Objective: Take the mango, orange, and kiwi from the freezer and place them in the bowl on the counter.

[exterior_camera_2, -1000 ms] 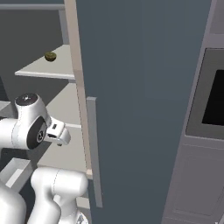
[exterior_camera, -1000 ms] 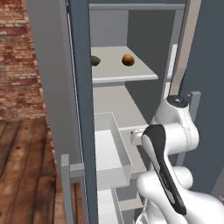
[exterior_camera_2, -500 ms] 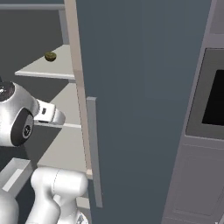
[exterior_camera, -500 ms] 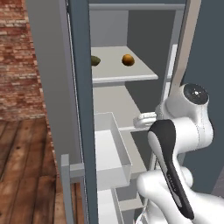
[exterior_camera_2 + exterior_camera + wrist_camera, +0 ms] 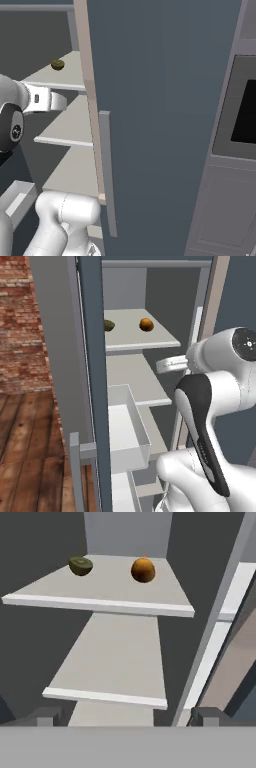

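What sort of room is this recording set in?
Most likely a rendered home kitchen: a tall freezer stands open with an orange and a kiwi on its upper shelf, and a built-in oven sits in the cabinetry beside it.

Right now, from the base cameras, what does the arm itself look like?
The arm is glossy white with rounded, bulbous links. A long black panel runs down the near link, and a dark round joint cap with a small pale mark sits at its top. The hand is a pale grey-white block. In the hand view, the gripper has two small dark grey, blocky fingertips. No cables show.
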Available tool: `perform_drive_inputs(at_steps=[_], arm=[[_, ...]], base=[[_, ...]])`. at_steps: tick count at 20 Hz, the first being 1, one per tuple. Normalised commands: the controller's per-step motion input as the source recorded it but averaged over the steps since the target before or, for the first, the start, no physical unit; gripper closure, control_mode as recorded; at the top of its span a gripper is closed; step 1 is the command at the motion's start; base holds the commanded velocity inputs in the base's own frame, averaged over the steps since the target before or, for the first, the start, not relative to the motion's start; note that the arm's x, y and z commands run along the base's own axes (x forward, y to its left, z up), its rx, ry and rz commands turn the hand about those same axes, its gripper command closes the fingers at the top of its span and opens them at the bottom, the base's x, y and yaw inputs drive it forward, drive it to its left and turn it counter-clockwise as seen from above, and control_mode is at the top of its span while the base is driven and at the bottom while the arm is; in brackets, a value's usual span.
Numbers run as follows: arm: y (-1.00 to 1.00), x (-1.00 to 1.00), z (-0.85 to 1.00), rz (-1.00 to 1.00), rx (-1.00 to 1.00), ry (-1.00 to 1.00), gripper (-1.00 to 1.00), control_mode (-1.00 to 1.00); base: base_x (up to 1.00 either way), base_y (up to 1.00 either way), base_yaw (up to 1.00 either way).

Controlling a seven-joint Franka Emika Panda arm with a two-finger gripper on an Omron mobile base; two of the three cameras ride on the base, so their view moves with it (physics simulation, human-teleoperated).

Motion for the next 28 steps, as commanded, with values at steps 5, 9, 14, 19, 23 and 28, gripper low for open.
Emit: perform_drive_inputs(at_steps=[5, 9, 14, 19, 23, 28], arm=[[0.00, 0.21, 0.83, 0.03, 0.00, -0.17, -1.00, -1.00], [0.00, 0.29, 0.58, 0.03, 0.01, -0.12, -1.00, -1.00], [0.00, 0.36, 0.20, 0.00, 0.01, -0.09, -1.00, -1.00], [0.00, 0.63, -0.01, 0.00, -0.01, 0.05, -1.00, -1.00], [0.00, 0.65, -0.16, -0.01, -0.03, 0.08, -1.00, -1.00], [0.08, 0.50, -0.18, 0.00, 0.00, 0.05, -1.00, -1.00]], base=[[0.00, 0.00, 0.00], [0.00, 0.00, 0.00], [0.00, 0.00, 0.00], [0.00, 0.00, 0.00], [0.00, 0.00, 0.00], [0.00, 0.00, 0.00]])
